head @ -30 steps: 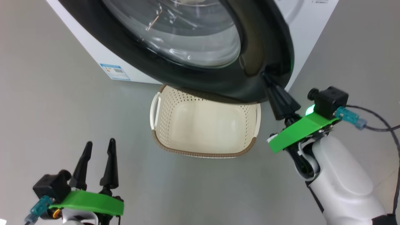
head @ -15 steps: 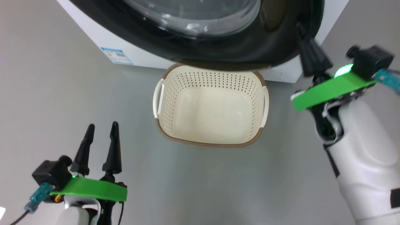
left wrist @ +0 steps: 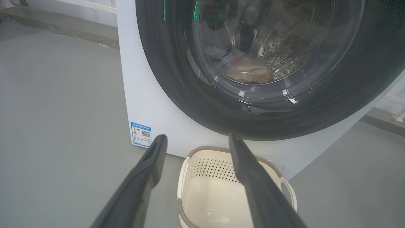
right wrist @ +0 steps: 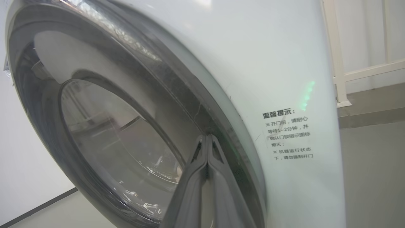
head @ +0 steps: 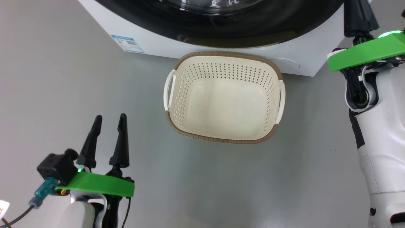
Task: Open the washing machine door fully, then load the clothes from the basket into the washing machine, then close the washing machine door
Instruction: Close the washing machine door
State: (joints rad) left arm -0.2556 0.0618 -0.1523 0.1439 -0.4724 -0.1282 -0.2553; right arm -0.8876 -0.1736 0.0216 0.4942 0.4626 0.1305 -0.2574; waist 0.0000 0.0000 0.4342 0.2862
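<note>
Lower left, head view: left gripper (head: 110, 116) upright, fingers spread, empty, aimed up-frame. Upper right: right gripper (right wrist: 207, 136) pinched shut, tips against washing machine door (head: 221, 28) rim. Centre: basket (head: 223, 140) just below; clothes (left wrist: 248, 72) behind the door.

The head camera looked steeply down at the floor, with the basket (head: 221, 72) centred and the washing machine (head: 152, 47) front along the top edge. The left wrist camera looked down at that front from behind the basket, sharing the basket and blue label (head: 127, 43). The right wrist camera sat close against the washing machine door (right wrist: 104, 136) rim.
</note>
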